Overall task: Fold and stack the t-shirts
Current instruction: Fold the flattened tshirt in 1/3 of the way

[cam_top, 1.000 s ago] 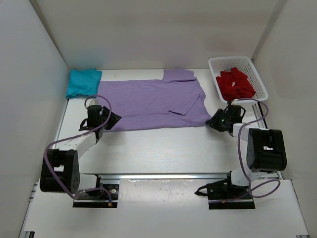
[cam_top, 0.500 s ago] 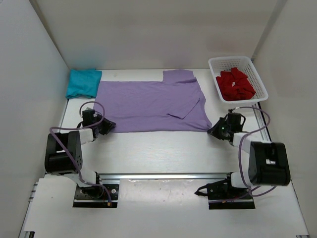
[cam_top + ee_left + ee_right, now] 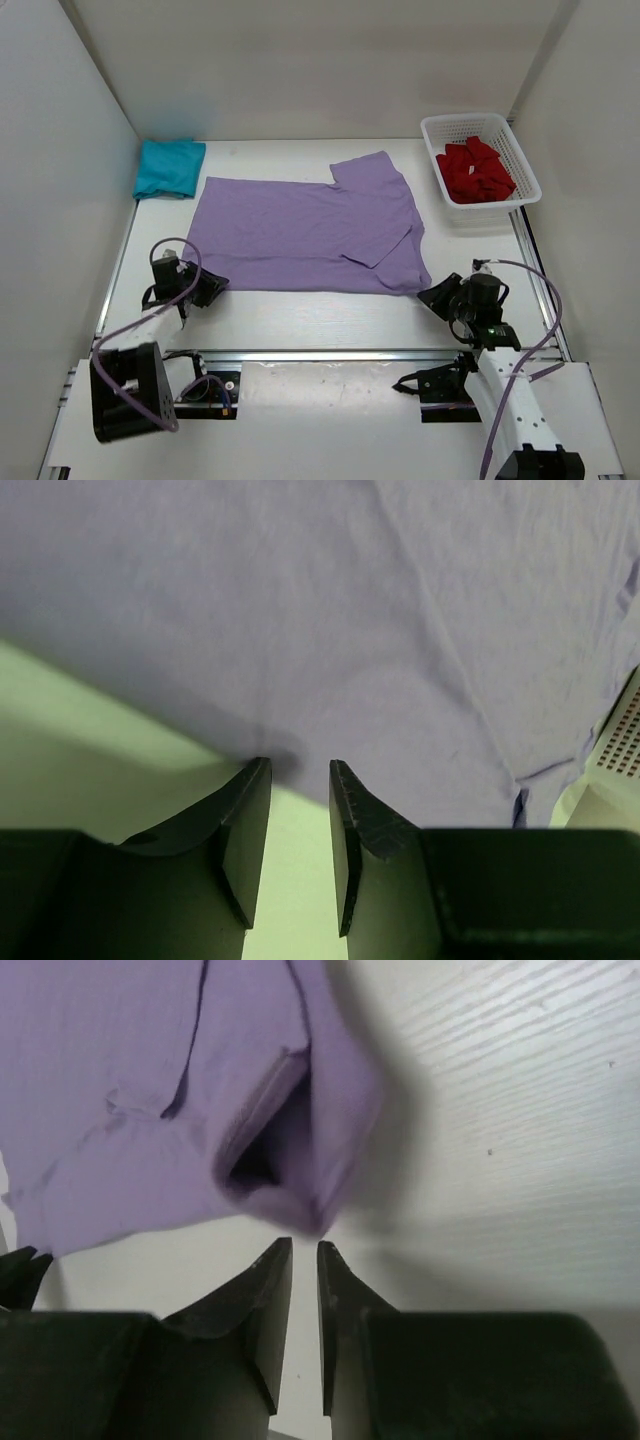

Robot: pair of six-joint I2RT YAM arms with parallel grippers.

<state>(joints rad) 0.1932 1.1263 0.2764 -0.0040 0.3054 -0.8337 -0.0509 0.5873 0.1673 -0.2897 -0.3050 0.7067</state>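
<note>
The lavender t-shirt (image 3: 300, 225) lies spread flat across the middle of the table, one sleeve folded onto it at the right. My left gripper (image 3: 215, 286) sits low at its near left corner. In the left wrist view that gripper (image 3: 300, 768) is open, bare table between its fingers and the shirt's hem (image 3: 350, 610) right at the tips. My right gripper (image 3: 436, 297) is at the near right corner. Its jaws (image 3: 304, 1248) stand almost together with nothing between them, and the shirt's corner (image 3: 290, 1200) lies just past the tips. The teal t-shirt (image 3: 168, 167) lies folded at the back left. The red t-shirt (image 3: 475, 170) is crumpled in the basket.
The white mesh basket (image 3: 530, 182) stands at the back right against the wall. White walls close in the left, back and right sides. A metal rail (image 3: 330, 353) runs along the near edge between the arm bases.
Both grippers have drawn back toward the near edge, and the lavender shirt has slid with them, away from the back wall and the teal shirt. The right jaws have closed up.
</note>
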